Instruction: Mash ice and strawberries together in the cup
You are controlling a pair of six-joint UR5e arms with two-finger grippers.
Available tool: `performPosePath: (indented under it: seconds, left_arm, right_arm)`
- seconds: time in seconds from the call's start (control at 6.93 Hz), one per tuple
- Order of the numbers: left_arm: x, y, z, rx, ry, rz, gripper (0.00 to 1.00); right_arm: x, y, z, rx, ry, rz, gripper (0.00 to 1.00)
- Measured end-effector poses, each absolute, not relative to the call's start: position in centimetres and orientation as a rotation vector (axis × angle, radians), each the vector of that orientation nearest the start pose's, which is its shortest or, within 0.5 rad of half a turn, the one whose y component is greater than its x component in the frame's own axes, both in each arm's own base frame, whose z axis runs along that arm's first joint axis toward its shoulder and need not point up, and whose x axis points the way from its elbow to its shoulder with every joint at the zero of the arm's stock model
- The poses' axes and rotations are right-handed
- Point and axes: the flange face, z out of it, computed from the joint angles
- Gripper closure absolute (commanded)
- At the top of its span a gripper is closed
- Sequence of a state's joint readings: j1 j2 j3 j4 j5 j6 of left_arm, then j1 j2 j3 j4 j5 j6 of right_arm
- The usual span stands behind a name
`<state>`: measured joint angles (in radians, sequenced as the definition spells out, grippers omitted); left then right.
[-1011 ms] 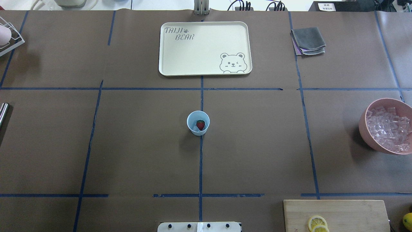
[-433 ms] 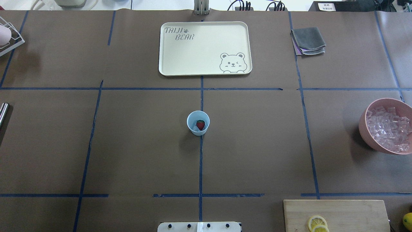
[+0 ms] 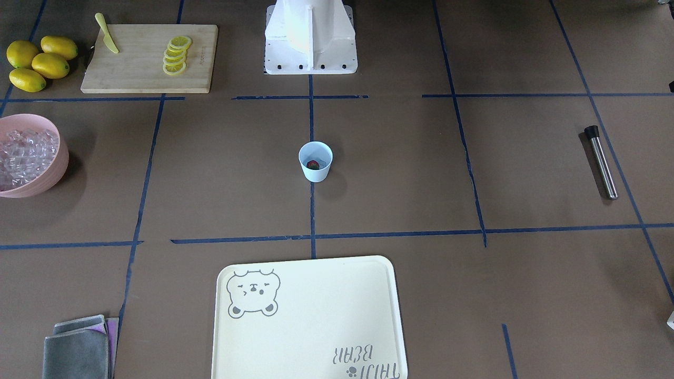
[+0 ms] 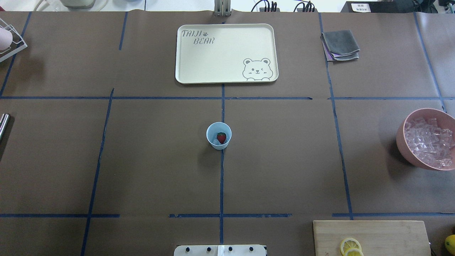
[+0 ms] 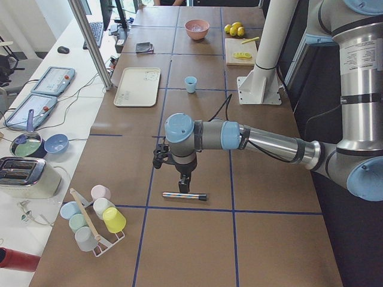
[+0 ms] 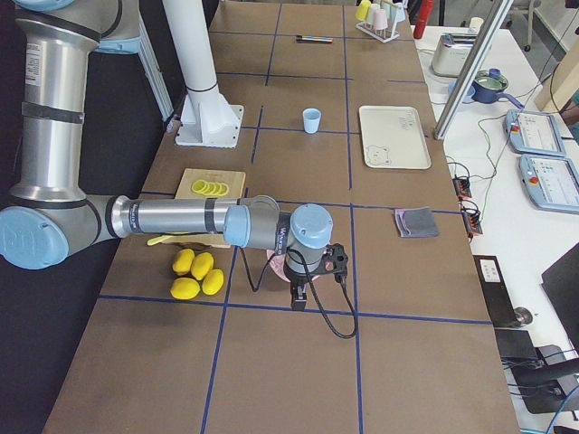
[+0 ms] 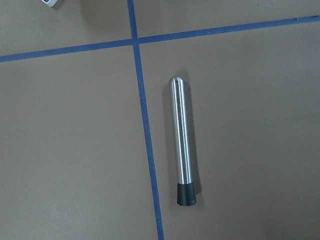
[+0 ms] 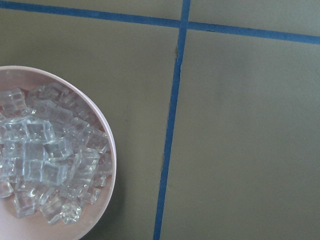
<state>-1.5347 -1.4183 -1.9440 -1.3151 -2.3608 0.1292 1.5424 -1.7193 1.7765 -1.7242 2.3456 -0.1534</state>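
Observation:
The pale-blue cup (image 4: 219,135) stands at the table's middle with one dark-red strawberry (image 4: 221,137) in it; a pale glint beside the berry may be ice. The cup also shows in the front view (image 3: 316,161). More ice (image 4: 428,142) fills a pink bowl (image 8: 102,135) at the right. A steel muddler (image 7: 182,142) with a black tip lies on the left (image 3: 601,162). My left gripper (image 5: 182,182) hangs high above the muddler. My right gripper (image 6: 298,298) hangs beside the pink bowl. I cannot tell whether either is open or shut.
A cream bear tray (image 4: 185,53) lies beyond the cup. A folded grey cloth (image 4: 340,44) is at the far right. A cutting board (image 3: 142,68) holds lemon slices (image 3: 175,55) and a yellow knife (image 3: 106,32); whole lemons (image 3: 39,62) lie beside it. A cup rack (image 5: 93,218) stands at the left end.

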Motion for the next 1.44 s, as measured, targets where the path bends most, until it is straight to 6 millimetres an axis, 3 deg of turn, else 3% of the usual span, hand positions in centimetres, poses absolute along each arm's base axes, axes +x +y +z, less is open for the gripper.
performPosePath:
  seconds: [0.87, 1.44]
  left_arm:
    - [-4.7, -41.3, 58.5, -0.029, 0.79, 0.13, 0.0]
    - [-4.9, -40.9, 59.2, -0.038, 0.775, 0.126, 0.0]
  right_arm:
    - [4.5, -44.8, 62.4, -0.011, -0.775, -0.158, 0.0]
    - [4.4, -44.8, 62.7, -0.014, -0.771, -0.17, 0.0]
